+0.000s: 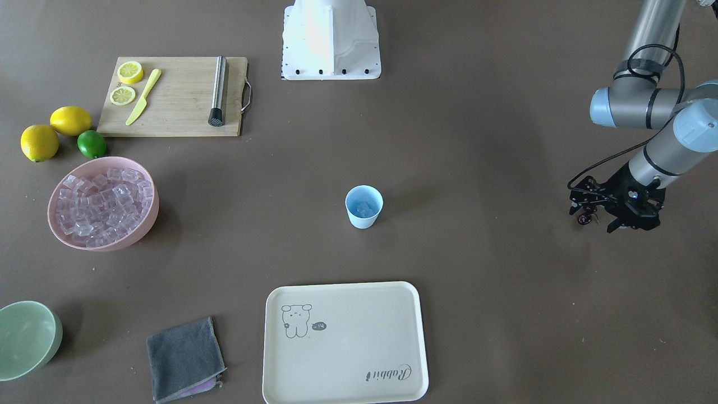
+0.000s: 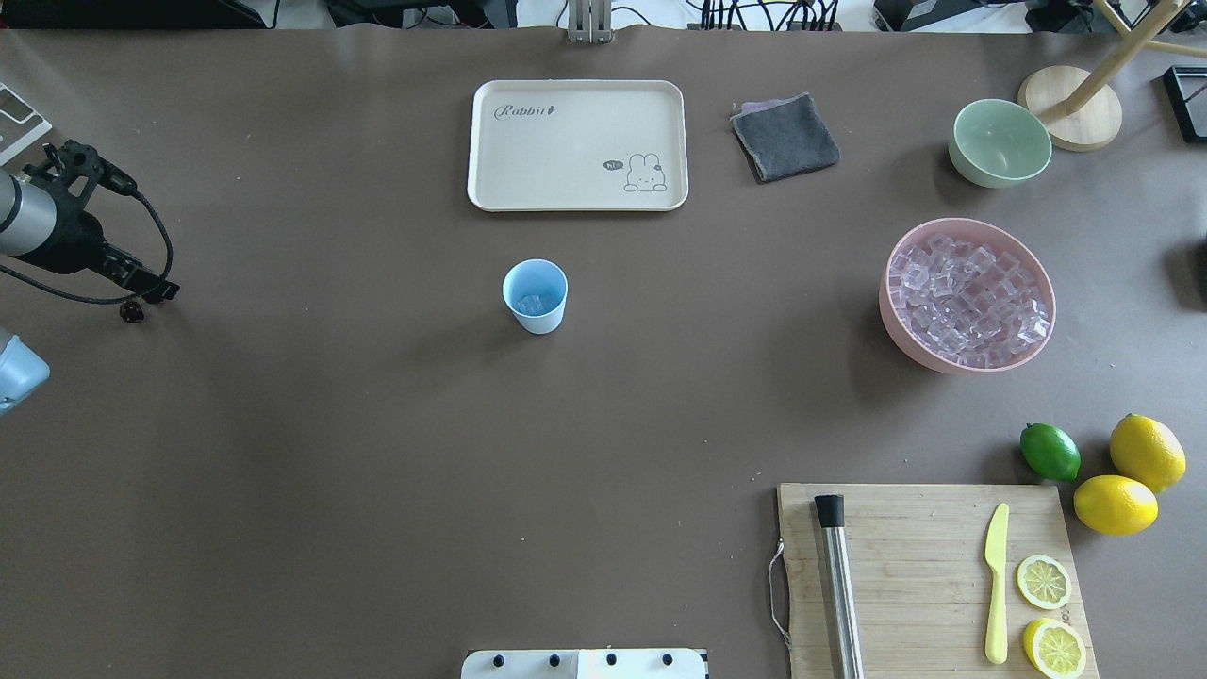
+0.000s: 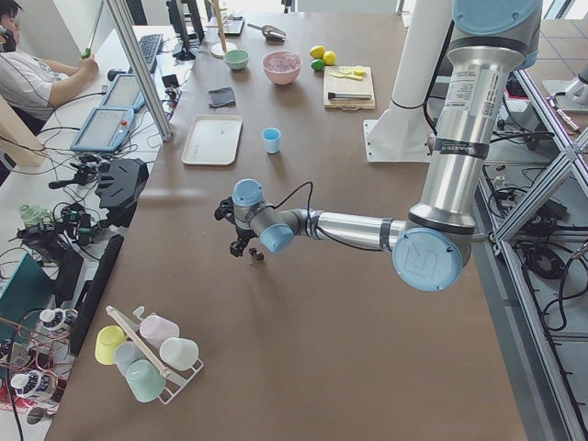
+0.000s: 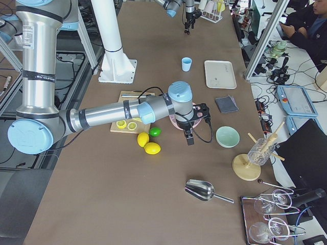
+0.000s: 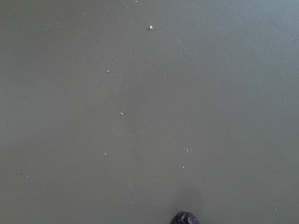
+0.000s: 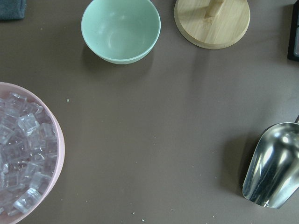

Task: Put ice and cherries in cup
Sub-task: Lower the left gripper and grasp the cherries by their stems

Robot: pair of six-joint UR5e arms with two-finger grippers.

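The light-blue cup (image 1: pixel 363 221) (image 2: pixel 536 321) stands mid-table with a few ice cubes (image 1: pixel 363 209) (image 2: pixel 528 304) inside. Many more ice cubes (image 1: pixel 101 205) (image 2: pixel 967 297) fill the pink bowl (image 1: pixel 147 224) (image 6: pixel 60 149). My left gripper (image 1: pixel 597 221) (image 2: pixel 141 300) is far out at the table's left end, open low over the dark cherries (image 1: pixel 586 217) (image 2: pixel 132 311), which lie on the table; one cherry (image 5: pixel 185 218) shows at the left wrist view's bottom edge. My right gripper (image 4: pixel 190 137) shows only in the exterior right view, hovering beside the pink bowl; I cannot tell whether it is open.
A cream tray (image 1: pixel 345 387) and a grey cloth (image 1: pixel 185 359) lie beyond the cup. A pale green bowl (image 1: pixel 25 339) (image 6: pixel 120 30), a metal scoop (image 6: pixel 275 163), two lemons, a lime (image 1: pixel 91 143) and a cutting board (image 1: pixel 179 98) with knife and muddler sit on the robot's right.
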